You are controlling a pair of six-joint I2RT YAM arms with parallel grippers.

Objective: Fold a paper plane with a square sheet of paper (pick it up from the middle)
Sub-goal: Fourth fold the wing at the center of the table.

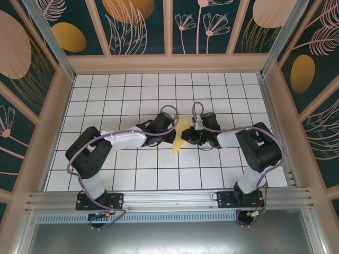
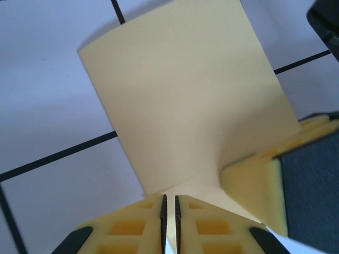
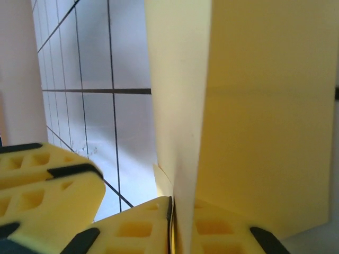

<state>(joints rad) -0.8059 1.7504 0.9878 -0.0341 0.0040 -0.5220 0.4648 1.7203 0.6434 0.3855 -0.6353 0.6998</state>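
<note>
Left pincer (image 2: 169, 207) empty, right pincer (image 3: 172, 211) closing on folded, pale-yellow square sheet of paper (image 2: 185, 95).

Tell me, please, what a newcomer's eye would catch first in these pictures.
The yellow sheet of paper, held at the middle of the white grid table, draws the eye. Only the right gripper has it between its jaws; the left gripper is empty.

Sheet of paper (image 2: 185, 95) beneath the left end effector (image 2: 169, 206): thin matt pale-yellow paper, smooth, one soft crease. Fingers (image 2: 127, 227): matt yellow moulded plastic, black inserts. Same on the right end effector (image 3: 172, 206). Desk (image 2: 47, 79) beneath both: smooth white tile, slight sheen. Rail (image 1: 169, 200) behind them: brushed metal.
</note>
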